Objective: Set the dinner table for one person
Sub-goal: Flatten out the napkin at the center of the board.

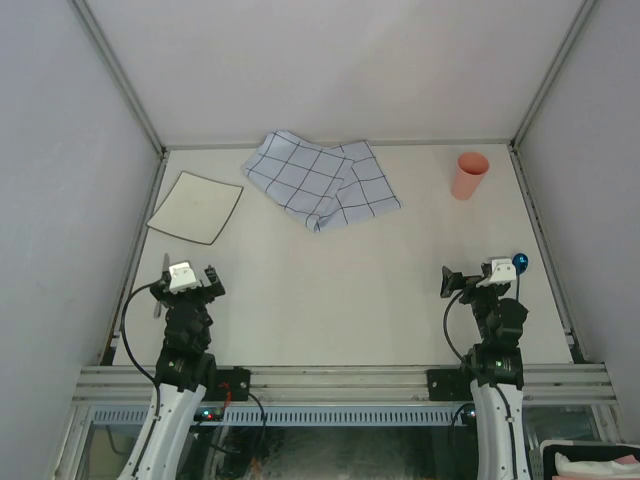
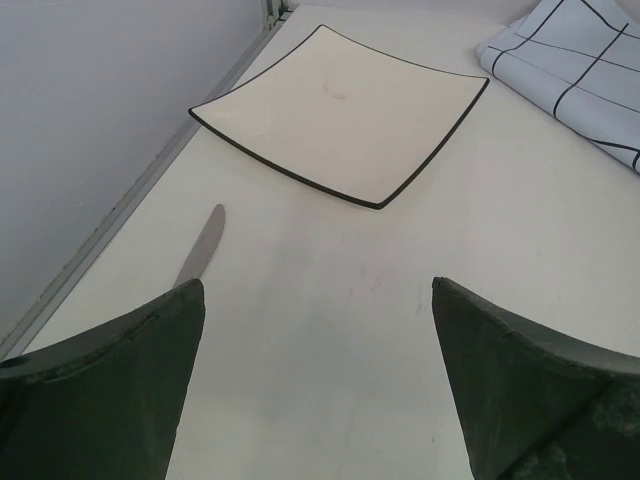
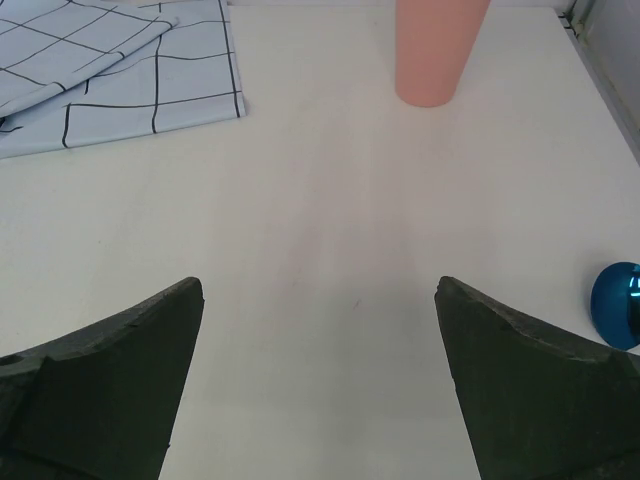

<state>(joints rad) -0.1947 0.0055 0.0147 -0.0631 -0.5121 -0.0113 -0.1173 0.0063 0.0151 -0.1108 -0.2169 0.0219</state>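
The off-white dinner table (image 1: 340, 290) holds a square white plate with a dark rim (image 1: 196, 207) at the far left, also in the left wrist view (image 2: 345, 110). A knife (image 2: 200, 248) lies near the left rail, by my left arm (image 1: 163, 285). A pink cup (image 1: 469, 176) stands far right, also in the right wrist view (image 3: 437, 48). A shiny blue object (image 1: 520, 262) lies by the right arm, also in the right wrist view (image 3: 618, 305). My left gripper (image 2: 318, 300) and right gripper (image 3: 320, 300) are open and empty, above the table.
A crumpled light-blue cloth with a dark grid (image 1: 320, 180) lies at the far middle, also in the wrist views (image 2: 580, 65) (image 3: 110, 70). Grey rails (image 1: 545, 250) and pale walls edge the table.
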